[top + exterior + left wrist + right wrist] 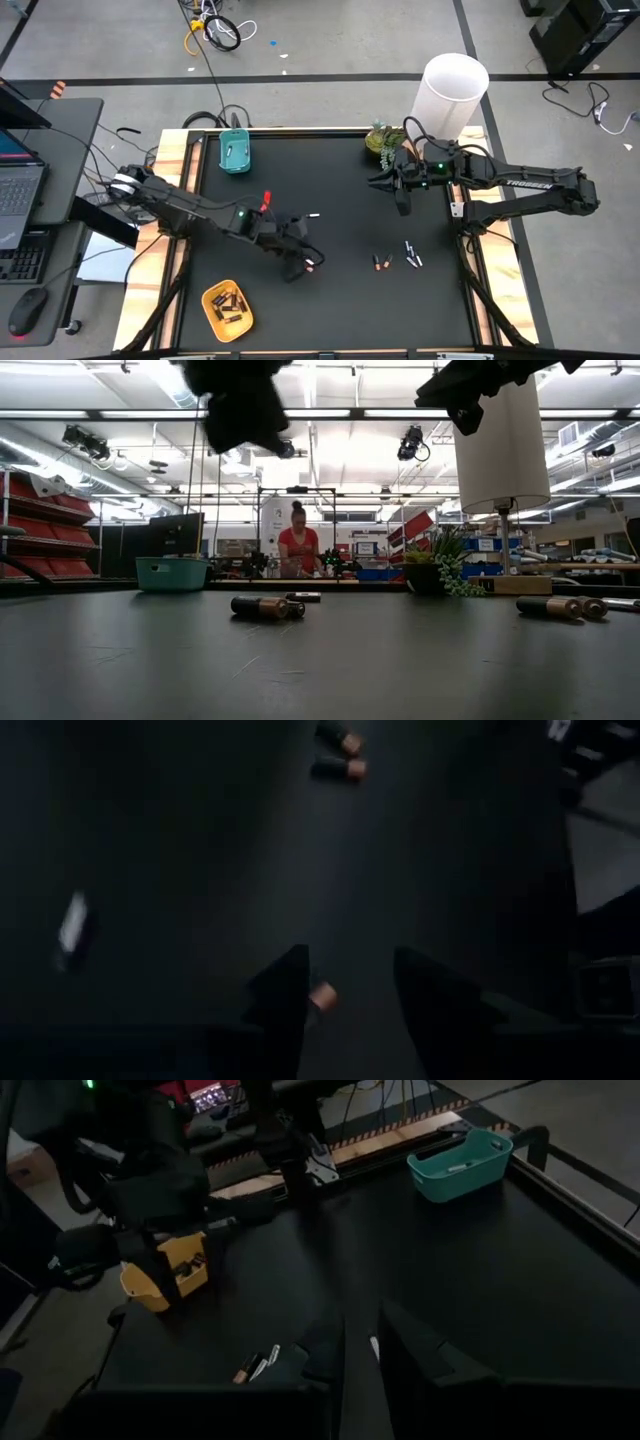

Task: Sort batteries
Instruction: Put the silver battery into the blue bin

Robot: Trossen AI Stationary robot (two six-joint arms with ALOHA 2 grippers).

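My left gripper (pixel 300 265) hangs open above the table's middle, clear of it in the low view (pixel 240 405). A dark battery with an orange end (pixel 322 997) lies on the table below its fingers (pixel 260 606). More batteries lie loose: a dark pair (pixel 380 262), pale ones (pixel 412 255) and a pale one (pixel 316 214). The yellow tray (pixel 227 308) at the near left holds several dark batteries. My right gripper (pixel 402 205) hovers at the far right, nearly shut and empty. A pale battery lies beyond its two fingers; only a thin sliver of it (pixel 374 1348) shows in the narrow gap. The battery lies on the table.
The teal tray (pixel 236 152) stands at the far left edge. A small plant (pixel 380 140) and a white cylinder (pixel 452 95) stand at the far right, behind my right arm. Bare black mat lies between the two arms.
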